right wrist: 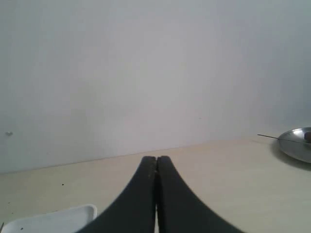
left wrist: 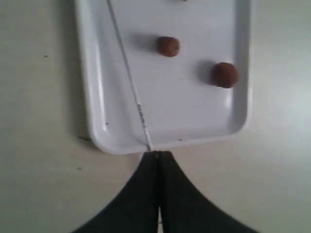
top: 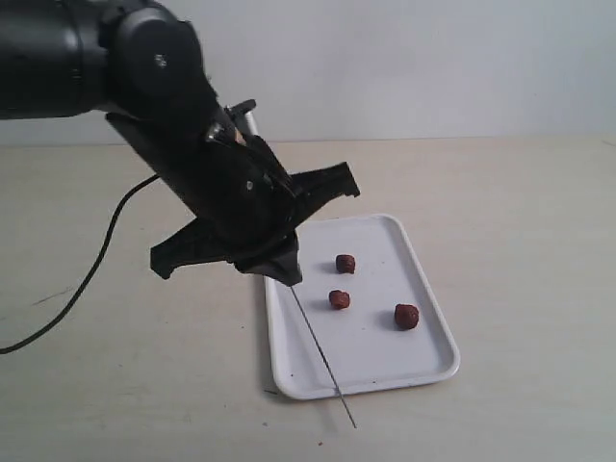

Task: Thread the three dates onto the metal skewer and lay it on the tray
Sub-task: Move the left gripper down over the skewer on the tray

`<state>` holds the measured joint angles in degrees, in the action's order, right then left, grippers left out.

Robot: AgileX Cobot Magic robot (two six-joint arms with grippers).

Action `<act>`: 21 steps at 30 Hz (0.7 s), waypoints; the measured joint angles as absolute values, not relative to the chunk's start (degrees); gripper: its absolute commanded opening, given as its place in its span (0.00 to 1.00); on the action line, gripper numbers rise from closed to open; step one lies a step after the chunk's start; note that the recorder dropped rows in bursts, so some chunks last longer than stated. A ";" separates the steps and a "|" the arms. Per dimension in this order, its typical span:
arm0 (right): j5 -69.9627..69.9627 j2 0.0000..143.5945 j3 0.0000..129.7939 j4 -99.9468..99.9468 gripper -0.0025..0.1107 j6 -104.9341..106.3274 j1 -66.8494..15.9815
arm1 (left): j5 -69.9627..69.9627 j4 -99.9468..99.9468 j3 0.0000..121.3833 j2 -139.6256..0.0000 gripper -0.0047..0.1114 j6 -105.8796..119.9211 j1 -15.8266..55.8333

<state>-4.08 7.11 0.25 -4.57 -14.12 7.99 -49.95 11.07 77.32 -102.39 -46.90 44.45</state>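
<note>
Three dates (top: 346, 263) (top: 339, 299) (top: 406, 316) lie loose and apart from one another on the white tray (top: 380, 348), none threaded. Metal skewer (top: 322, 356) slants down across the tray's left side, its lower tip past the near rim, over the table (top: 520, 241); whether the tip touches the table cannot be told. Left gripper (top: 287, 277) is shut on nothing, above the tray and skewer. Right gripper (right wrist: 156, 162) has its fingers pressed together, holding nothing

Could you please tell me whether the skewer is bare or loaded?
Bare: the skewer shows only thin metal, and all three dates lie loose on the tray.
</note>
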 measured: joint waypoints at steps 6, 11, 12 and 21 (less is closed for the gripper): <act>-4.08 7.11 0.25 -4.57 0.02 -14.12 7.99 | -54.78 8.38 89.14 -112.96 0.04 -49.29 48.29; -4.08 7.11 0.25 -4.57 0.02 -14.12 7.99 | -48.69 22.66 89.91 -115.67 0.04 -41.68 48.16; -4.08 7.11 0.25 -4.57 0.02 -14.12 7.99 | -48.43 24.93 89.91 -115.67 0.04 -39.94 47.83; -4.08 7.11 0.25 -4.57 0.02 -14.12 7.99 | -48.85 32.00 90.13 -115.67 0.04 -29.14 44.46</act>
<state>-4.08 7.11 0.25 -4.57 -14.12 7.99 -48.85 32.00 90.13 -115.67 -29.14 44.46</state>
